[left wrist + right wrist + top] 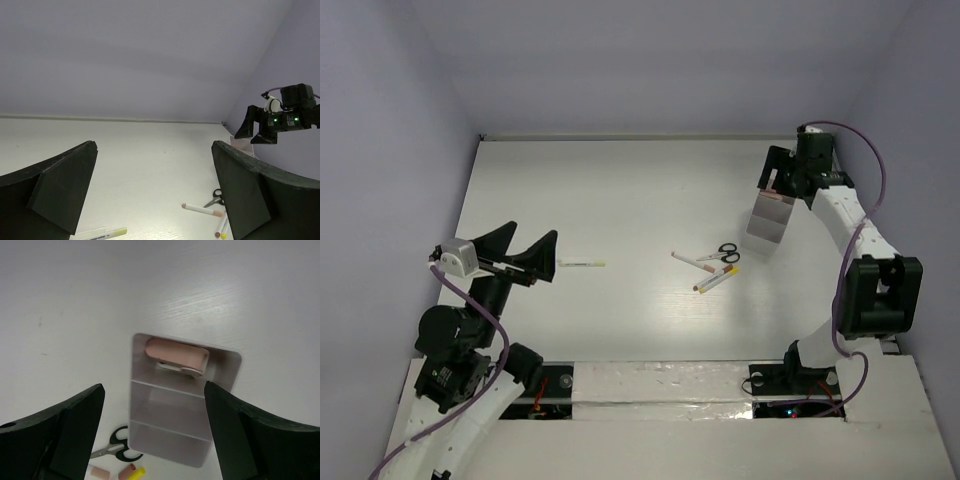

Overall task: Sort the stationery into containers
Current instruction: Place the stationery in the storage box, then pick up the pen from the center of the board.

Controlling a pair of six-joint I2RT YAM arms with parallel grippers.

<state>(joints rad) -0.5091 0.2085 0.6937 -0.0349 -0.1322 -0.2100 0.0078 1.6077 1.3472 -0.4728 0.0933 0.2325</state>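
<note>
Top external view: thin yellow-tipped stick (pixel 582 263) lies left-to-right just beside the wide-open left gripper (pixel 527 255), the nearer arm, while the right gripper (pixel 780 185), also spread, hangs over the white container (pixel 768 218).

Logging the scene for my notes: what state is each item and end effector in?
Left end effector: open, empty.
Right end effector: open above container, empty.
Container: upright, pink piece in one compartment, two empty.
Scissors: closed, flat on table.
Pens: flat on table, unsorted.
Yellow-tipped stick: flat on table, alone.
</note>
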